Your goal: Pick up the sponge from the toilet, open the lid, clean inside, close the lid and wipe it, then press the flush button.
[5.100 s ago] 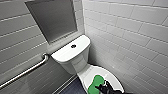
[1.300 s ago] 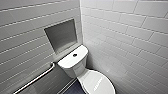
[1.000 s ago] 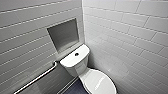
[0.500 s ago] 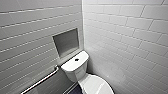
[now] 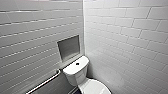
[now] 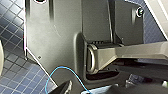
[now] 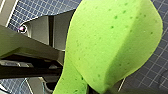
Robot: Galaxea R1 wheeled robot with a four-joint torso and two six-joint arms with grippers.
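Right gripper (image 7: 105, 89) clenched on sponge (image 7: 112, 42), pinched at its narrow end, aloft over dark blue tiled floor (image 7: 155, 75). In white-tiled corner: toilet tank (image 5: 75, 73), lid (image 5: 96, 87) shut, flush button (image 5: 77, 63) mid-top, grab bar (image 5: 45, 82) and wall niche (image 5: 69, 47) beside.

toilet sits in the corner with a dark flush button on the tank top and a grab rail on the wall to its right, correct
Not quite: in the head view the grab rail runs along the wall left of the toilet. The corner spot and the flush button on the tank top hold.
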